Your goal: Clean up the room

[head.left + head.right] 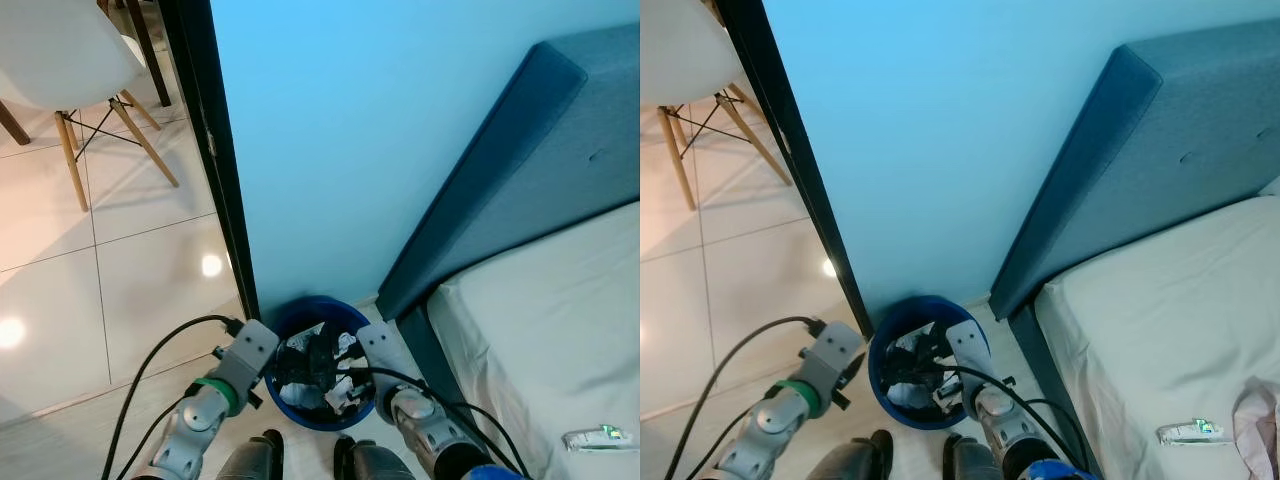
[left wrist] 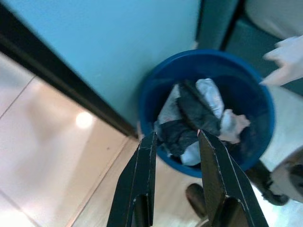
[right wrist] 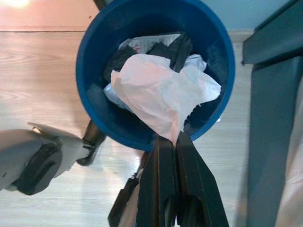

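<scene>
The round blue plastic waste bin (image 1: 322, 368) stands on the floor in the corner between the light blue wall (image 1: 340, 130) and the dark blue upholstered headboard (image 1: 520, 170) of the bed, just in front of my feet. From my head camera I see it stuffed with dark and white crumpled rubbish (image 1: 318, 372). My left arm reaches toward its left rim and my right arm toward its right rim, with black cables trailing off both. The white mattress (image 1: 560, 340) lies to my right, and on it a small clear wrapper with a green mark (image 1: 598, 436). To my left are glossy pale floor tiles (image 1: 90, 300), a black door frame (image 1: 215, 150) and a white shell chair with wooden legs (image 1: 60, 60).

From my left wrist, my left claw (image 2: 175, 142) hangs open above the near rim of the bin, its two black fingers (image 2: 142, 175) apart and holding nothing; the black and white rubbish sits between them further down.

From my right wrist, my right claw (image 3: 167, 142) is closed on a crumpled white plastic bag or sheet (image 3: 161, 94), pinched at its lower tip; the material is hard to tell. The sheet spreads over the bin's opening, above black rubbish and a scrap of printed paper (image 3: 147, 42).
</scene>
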Available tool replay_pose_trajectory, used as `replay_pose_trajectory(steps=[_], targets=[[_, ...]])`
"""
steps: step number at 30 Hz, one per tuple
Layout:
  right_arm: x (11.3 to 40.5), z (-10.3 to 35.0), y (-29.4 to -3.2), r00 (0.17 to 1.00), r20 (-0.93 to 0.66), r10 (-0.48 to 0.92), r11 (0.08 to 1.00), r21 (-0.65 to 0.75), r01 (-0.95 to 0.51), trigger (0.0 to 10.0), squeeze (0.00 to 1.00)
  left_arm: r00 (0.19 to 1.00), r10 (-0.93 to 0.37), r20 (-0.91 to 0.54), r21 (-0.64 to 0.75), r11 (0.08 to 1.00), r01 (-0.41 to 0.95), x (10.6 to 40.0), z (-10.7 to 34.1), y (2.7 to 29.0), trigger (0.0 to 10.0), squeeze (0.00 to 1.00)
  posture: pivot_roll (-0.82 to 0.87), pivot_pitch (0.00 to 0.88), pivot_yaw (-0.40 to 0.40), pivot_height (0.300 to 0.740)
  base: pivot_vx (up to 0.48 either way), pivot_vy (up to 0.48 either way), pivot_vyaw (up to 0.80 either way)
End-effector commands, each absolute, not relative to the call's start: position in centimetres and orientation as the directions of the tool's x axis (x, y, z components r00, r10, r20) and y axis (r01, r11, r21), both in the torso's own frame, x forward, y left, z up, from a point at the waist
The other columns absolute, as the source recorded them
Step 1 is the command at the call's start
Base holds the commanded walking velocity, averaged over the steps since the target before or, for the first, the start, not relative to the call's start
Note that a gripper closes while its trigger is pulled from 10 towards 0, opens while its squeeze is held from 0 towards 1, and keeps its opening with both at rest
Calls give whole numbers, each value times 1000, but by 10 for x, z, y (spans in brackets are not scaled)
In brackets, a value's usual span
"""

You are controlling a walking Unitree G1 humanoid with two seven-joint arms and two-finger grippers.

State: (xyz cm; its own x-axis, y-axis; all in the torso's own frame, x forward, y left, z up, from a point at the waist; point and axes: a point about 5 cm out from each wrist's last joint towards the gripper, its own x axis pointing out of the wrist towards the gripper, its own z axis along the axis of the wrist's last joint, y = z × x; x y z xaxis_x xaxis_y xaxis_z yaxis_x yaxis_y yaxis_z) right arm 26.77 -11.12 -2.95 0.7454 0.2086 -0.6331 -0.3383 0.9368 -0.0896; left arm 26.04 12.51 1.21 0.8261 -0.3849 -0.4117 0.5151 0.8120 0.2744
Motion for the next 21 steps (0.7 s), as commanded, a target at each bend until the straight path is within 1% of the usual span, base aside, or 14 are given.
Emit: replay_pose_trajectory(steps=[1,3,4,5,6,8,10,11,12,14,16,17,18,21], targets=[[256,-40,-114,709,-678,194,938,-84,-336,10000,0,785,-419,-456,272,774,572,252,5,122,10000,0,33,264,17,740,0,0,0],[256,-40,-114,709,-678,194,938,-84,-336,10000,0,785,-419,-456,272,774,572,252,5,122,10000,0,33,264,17,740,0,0,0],[257,-41,-114,699,-692,181,929,-112,-352,10000,0,757,-454,-469,306,721,622,248,7,125,10000,0,52,323,25,740,0,0,0],[257,-41,-114,699,-692,181,929,-112,-352,10000,0,757,-454,-469,306,721,622,248,7,125,10000,0,52,323,25,740,0,0,0],[258,-39,-113,703,-689,179,931,-113,-348,10000,0,748,-467,-472,329,693,641,245,10,127,10000,0,63,344,27,740,0,0,0],[258,-39,-113,703,-689,179,931,-113,-348,10000,0,748,-467,-472,329,693,641,245,10,127,10000,0,63,344,27,740,0,0,0],[260,-38,-112,709,-682,178,933,-112,-342,10000,0,741,-477,-472,344,674,654,242,12,130,10000,0,67,350,27,740,0,0,0],[262,-36,-110,714,-675,185,931,-111,-347,10000,0,733,-490,-471,358,653,667,238,15,133,10000,0,91,401,33,740,0,0,0],[262,-36,-110,714,-675,185,931,-111,-347,10000,0,733,-490,-471,358,653,667,238,15,133,10000,0,91,401,33,740,0,0,0],[269,-31,-107,721,-664,199,922,-121,-367,10000,0,717,-523,-461,375,617,692,233,23,135,10000,0,98,447,35,740,0,0,0],[269,-31,-107,721,-664,199,922,-121,-367,10000,0,717,-523,-461,375,617,692,233,23,135,10000,0,98,447,35,740,0,0,0],[272,-28,-106,723,-660,203,918,-128,-375,10000,0,710,-537,-456,379,605,700,232,26,136,10000,0,98,447,35,740,0,0,0],[277,-24,-107,735,-650,195,915,-149,-374,10000,0,703,-566,-431,377,595,710,232,32,133,10000,0,105,467,32,740,0,0,0],[279,-22,-108,743,-643,188,914,-163,-372,10000,0,698,-584,-413,375,590,715,233,35,131,10000,0,105,465,32,740,0,0,0]])
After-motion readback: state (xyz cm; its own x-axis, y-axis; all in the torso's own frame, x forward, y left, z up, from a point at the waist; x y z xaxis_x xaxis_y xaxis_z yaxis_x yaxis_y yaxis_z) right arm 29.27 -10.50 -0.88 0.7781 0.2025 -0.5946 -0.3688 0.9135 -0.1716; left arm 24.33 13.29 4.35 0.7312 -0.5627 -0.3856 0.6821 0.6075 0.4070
